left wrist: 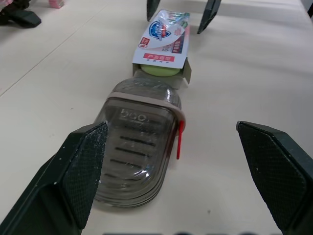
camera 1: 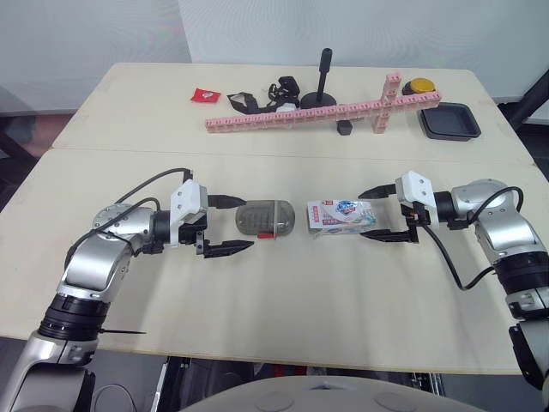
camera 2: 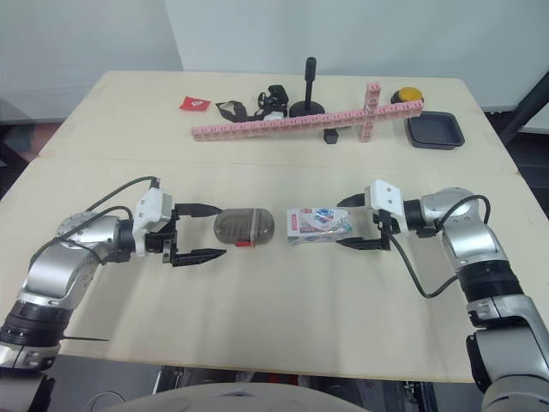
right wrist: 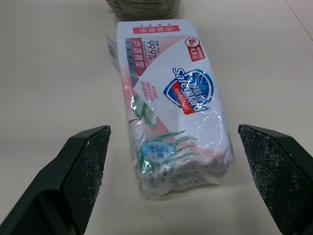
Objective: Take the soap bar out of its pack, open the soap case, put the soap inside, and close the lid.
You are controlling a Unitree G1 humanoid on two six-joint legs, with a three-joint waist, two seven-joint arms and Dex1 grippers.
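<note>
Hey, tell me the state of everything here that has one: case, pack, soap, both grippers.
soap case: lid closed, lying flat.
soap pack: end flap open toward the case.
soap bar: inside the pack, green end showing.
left gripper: open, straddling the case.
right gripper: open, straddling the pack.

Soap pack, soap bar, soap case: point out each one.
soap pack (right wrist: 178, 98), right wrist view, on the blue logo of its top face.
soap bar (left wrist: 159, 71), left wrist view, on the green end showing at the pack's open end.
soap case (left wrist: 132, 156), left wrist view, on its ribbed clear lid.
</note>
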